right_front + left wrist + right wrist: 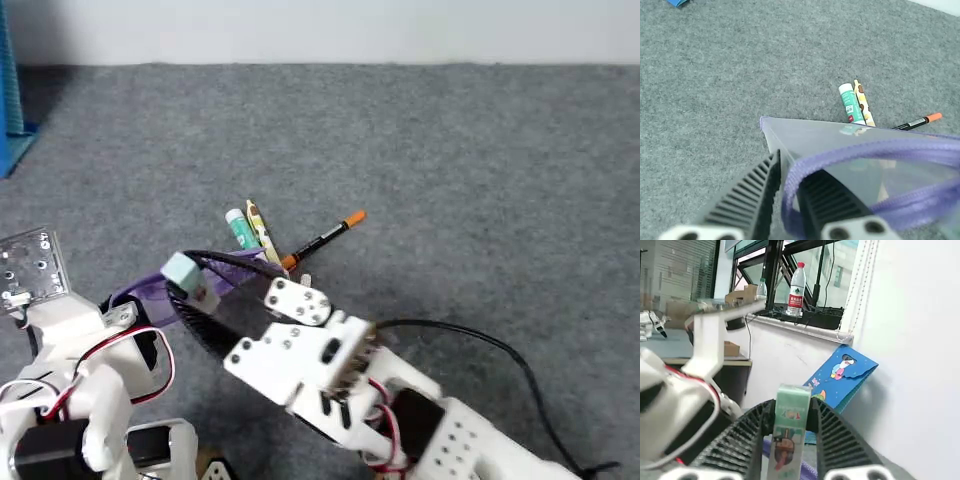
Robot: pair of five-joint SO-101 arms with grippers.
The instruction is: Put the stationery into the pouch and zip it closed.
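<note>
I had the left gripper (789,167) pinched on the pouch (850,155) by its zip rim, mouth open. The right gripper (791,405) clamped a green eraser (789,435) just over that mouth. My judgement: lower well inside before releasing. The glue stick (851,102), pencil (863,102) and pen (919,121) lay just beyond.

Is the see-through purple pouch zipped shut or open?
Open. The clear pouch with the purple zipper gapes, its two zipper edges apart, and the left hand pinches one edge.
</note>
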